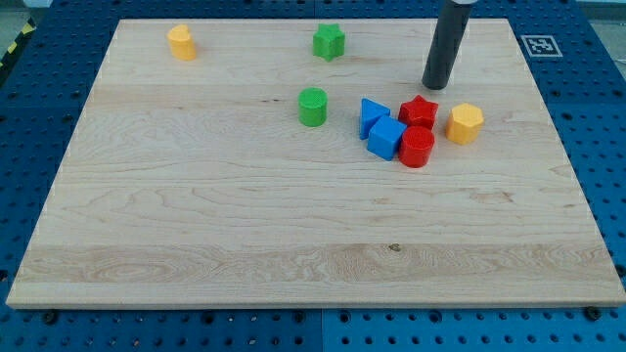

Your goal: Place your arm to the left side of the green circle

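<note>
The green circle [312, 106] stands on the wooden board [196, 215], a little above the board's middle. My tip [435, 85] is at the view's upper right, well to the right of the green circle and slightly higher. It is just above the red star [419, 110], apart from it. The dark rod runs up out of the view's top.
A green star [330, 41] sits above the green circle. A blue triangle [371, 114], a blue cube [386, 138], a red cylinder [417, 148] and the red star cluster right of it. A yellow hexagon [466, 123] lies further right. Another yellow block [181, 42] is at the upper left.
</note>
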{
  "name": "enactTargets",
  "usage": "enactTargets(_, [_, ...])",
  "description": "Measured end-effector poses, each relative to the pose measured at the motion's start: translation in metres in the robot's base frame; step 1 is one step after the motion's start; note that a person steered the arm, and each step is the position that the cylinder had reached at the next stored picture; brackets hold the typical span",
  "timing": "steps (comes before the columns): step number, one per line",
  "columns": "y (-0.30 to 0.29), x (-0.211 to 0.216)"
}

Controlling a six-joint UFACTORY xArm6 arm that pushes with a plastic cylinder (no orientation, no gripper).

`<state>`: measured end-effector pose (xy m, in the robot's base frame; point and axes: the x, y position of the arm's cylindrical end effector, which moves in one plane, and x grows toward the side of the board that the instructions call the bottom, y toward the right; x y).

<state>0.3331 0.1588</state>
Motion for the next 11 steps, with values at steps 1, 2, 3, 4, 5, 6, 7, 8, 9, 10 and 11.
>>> enactTargets(1, [0.000, 0.000])
enactTargets(2, [0.000, 0.000])
enactTargets(3, [-0.020, 0.000])
enactTargets(4, [-0.051, -0.021])
enactTargets(5, [-0.092, -0.022])
enactTargets(6, [-0.126, -0.022])
enactTargets(7, [-0.162, -0.013])
enactTargets(8, [-0.179, -0.011])
enactTargets(9, [-0.195, -0.010])
enactTargets(10, [-0.230, 0.002])
enactTargets(11, [-0.233, 0.009])
